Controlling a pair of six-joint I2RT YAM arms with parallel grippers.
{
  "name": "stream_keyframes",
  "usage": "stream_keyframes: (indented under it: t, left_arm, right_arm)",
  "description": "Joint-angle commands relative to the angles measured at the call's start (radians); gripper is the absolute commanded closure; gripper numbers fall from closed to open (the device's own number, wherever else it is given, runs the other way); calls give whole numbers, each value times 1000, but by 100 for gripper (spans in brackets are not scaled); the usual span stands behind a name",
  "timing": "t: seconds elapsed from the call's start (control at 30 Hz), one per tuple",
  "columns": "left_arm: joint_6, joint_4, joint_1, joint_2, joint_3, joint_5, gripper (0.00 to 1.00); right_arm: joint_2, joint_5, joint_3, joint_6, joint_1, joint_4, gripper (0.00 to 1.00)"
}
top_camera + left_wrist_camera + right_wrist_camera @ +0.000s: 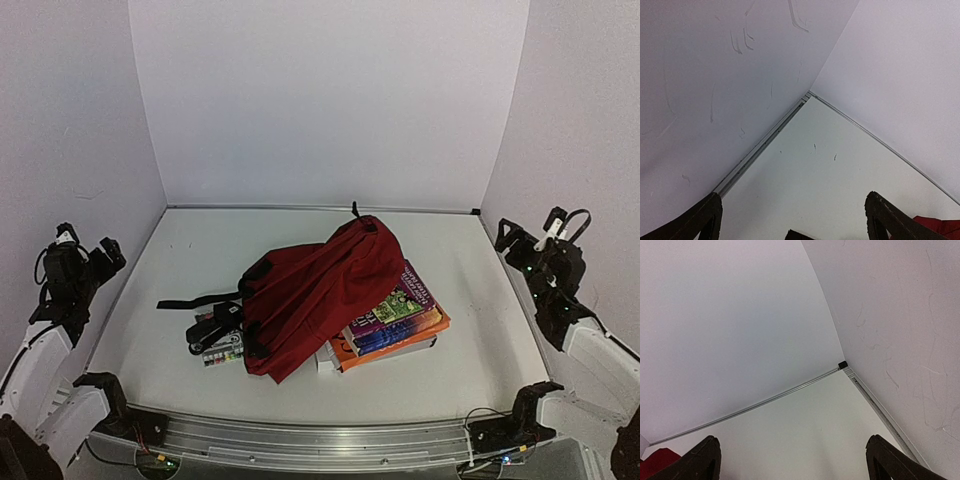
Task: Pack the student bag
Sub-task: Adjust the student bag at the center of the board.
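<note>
The student bag (315,295), dark red with black straps, lies flat and crumpled in the middle of the table. A black strap (195,301) trails out to its left. My left gripper (90,245) is raised at the far left by the wall, open and empty, well away from the bag. My right gripper (530,232) is raised at the far right, also open and empty. The left wrist view shows wide-apart fingertips (715,202) and a red corner of the bag (940,226). In the right wrist view the gripper (792,440) faces the back corner, with the bag's edge (657,460) at lower left.
A stack of books (395,320) with orange and purple covers lies partly under the bag's right side. Small items, among them a flat box of colours (222,350), sit beside the buckles at the bag's left. White walls close off three sides. A metal rail (300,440) runs along the front.
</note>
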Motion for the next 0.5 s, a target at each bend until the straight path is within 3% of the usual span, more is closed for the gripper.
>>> stream_keyframes:
  t: [0.0, 0.13, 0.23, 0.37, 0.47]
  left_arm:
    - [-63, -77, -1, 6, 103, -5, 0]
    - [-99, -170, -1, 43, 173, -15, 0]
    - [-38, -193, 0, 81, 216, 84, 0]
    - [-9, -216, -8, 145, 269, 258, 1]
    - [-16, -240, -59, 193, 300, 333, 4]
  right_arm:
    - [-7, -23, 54, 49, 2, 19, 2]
    - [2, -64, 103, 85, 1, -26, 2]
    - [26, -147, 170, 99, 2, -100, 2]
    - [114, -354, 275, 149, 2, -200, 2]
    - [188, -506, 336, 214, 20, -267, 10]
